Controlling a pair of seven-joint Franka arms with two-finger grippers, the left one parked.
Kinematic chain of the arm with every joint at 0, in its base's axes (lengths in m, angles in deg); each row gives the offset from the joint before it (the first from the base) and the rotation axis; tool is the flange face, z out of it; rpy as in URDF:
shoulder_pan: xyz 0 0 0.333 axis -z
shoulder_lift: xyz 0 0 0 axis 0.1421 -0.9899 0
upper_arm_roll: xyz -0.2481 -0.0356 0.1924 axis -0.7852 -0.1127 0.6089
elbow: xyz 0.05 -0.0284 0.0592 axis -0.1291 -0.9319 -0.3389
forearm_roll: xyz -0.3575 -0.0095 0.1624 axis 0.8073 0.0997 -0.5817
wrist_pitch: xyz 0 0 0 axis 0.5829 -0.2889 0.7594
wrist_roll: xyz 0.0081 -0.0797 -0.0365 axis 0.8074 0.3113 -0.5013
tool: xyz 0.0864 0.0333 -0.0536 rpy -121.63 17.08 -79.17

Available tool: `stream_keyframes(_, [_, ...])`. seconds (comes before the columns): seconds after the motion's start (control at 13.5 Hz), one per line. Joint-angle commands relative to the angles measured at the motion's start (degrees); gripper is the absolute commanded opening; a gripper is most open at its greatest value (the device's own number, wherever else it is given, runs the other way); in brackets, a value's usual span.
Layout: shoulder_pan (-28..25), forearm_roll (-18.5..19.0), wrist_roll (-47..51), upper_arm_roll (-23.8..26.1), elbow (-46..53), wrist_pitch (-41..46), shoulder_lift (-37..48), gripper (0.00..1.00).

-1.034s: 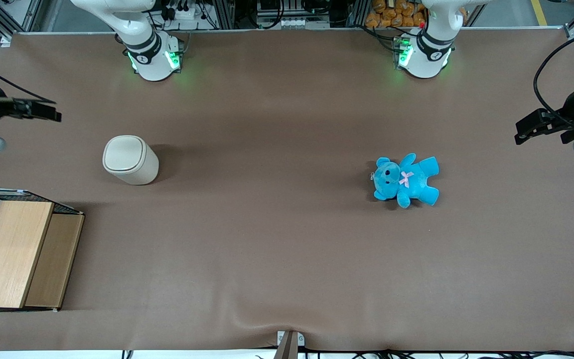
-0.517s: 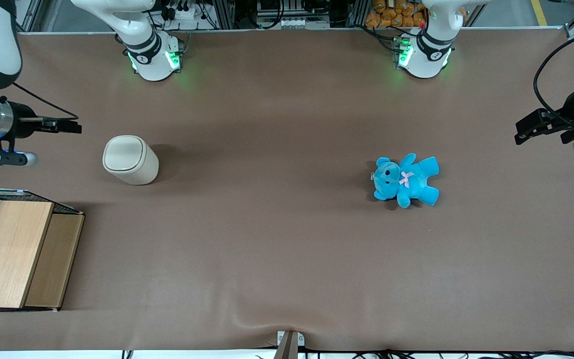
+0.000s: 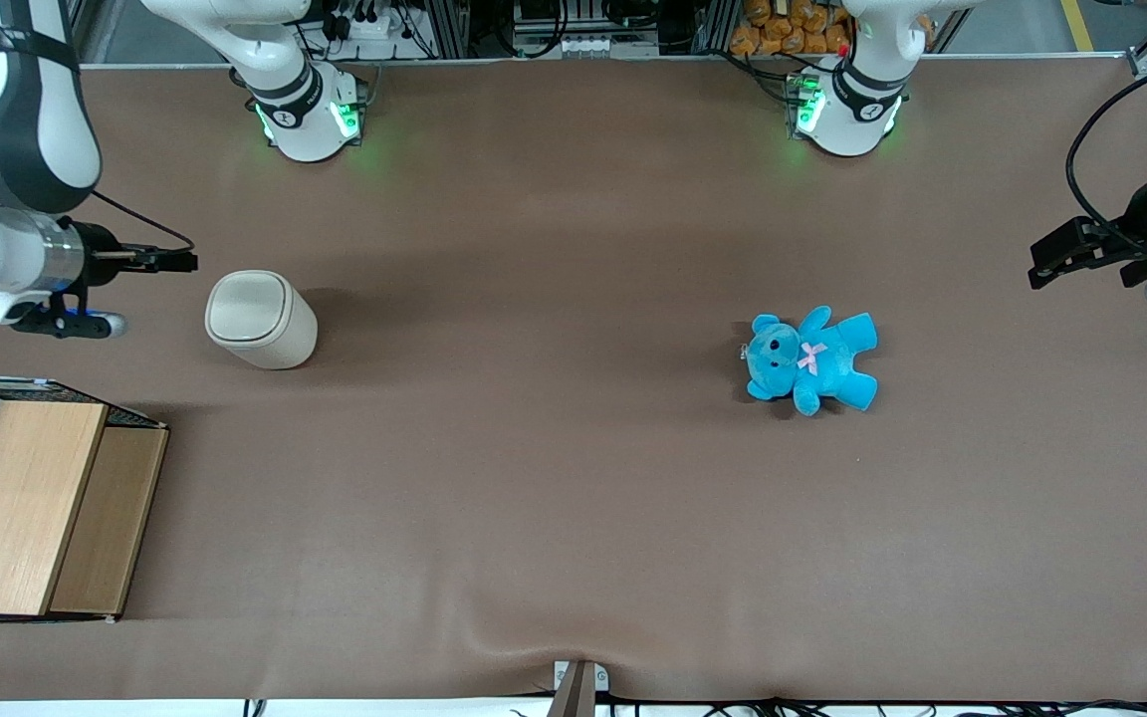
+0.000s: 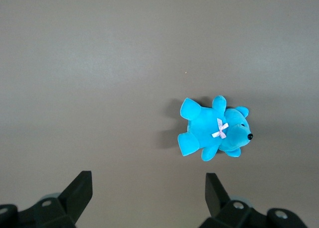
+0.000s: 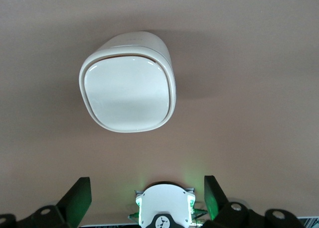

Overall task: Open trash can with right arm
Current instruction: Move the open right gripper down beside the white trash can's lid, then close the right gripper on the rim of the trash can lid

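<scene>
The trash can (image 3: 260,319) is a small cream-white bin standing upright on the brown table, its flat lid shut. The right wrist view looks down on its lid (image 5: 127,93). My right arm's gripper (image 3: 180,262) hovers above the table just beside the can, toward the working arm's end and a little farther from the front camera. It does not touch the can. In the right wrist view the gripper (image 5: 147,188) has its black fingers (image 5: 79,190) spread wide apart with nothing between them.
A wooden-topped wire crate (image 3: 31,503) stands at the working arm's end, nearer the front camera than the can. A blue teddy (image 3: 810,358) lies toward the parked arm's end and shows in the left wrist view (image 4: 214,133). The arm bases (image 3: 310,115) stand at the table's back edge.
My right arm has swung in from the table's end toward the trash can. The gripper is now close beside the can. The can and teddy have not moved.
</scene>
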Motion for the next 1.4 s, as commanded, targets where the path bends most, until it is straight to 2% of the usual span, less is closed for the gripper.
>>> stream_keyframes(0.0, [-0.07,0.19,-0.62,0.14,-2.28,-2.02,0.27,1.00])
stream_keyframes(1.33, [-1.56,0.19,-0.62,0.14,-2.28,-6.15,-5.71,1.00])
